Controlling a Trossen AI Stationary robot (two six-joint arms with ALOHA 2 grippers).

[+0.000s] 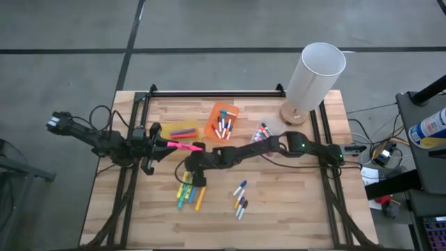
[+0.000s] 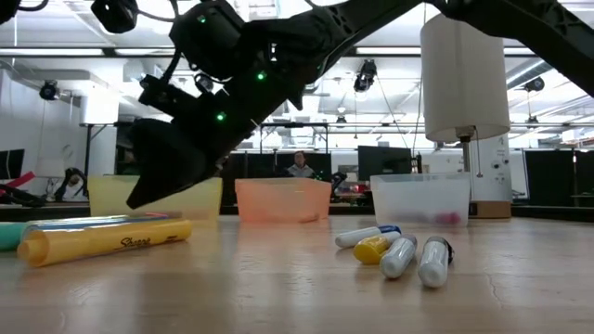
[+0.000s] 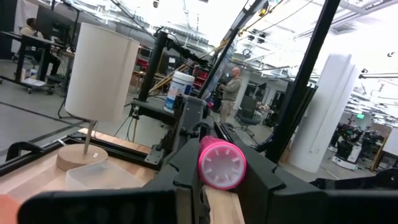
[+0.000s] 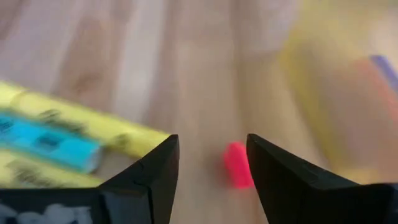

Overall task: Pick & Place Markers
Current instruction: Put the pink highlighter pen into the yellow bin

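Only the left wrist view gives us the pink marker [image 3: 222, 165] end-on, clamped in the left gripper [image 3: 222, 186]; overhead, its long axis runs toward the parted right gripper [image 1: 197, 166].

left gripper [image 1: 162, 144]: fingers clamped, wrist level | right gripper [image 1: 197, 176]: fingers parted, angled down

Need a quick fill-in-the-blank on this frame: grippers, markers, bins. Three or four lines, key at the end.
1. The left gripper is shut on a ____ marker.
2. The right gripper is open above the pile of mostly ____ markers.
3. The orange bin holds several ____.
4. The white lamp stands at the table's far ____ corner.

Missing words: pink; yellow; markers; right
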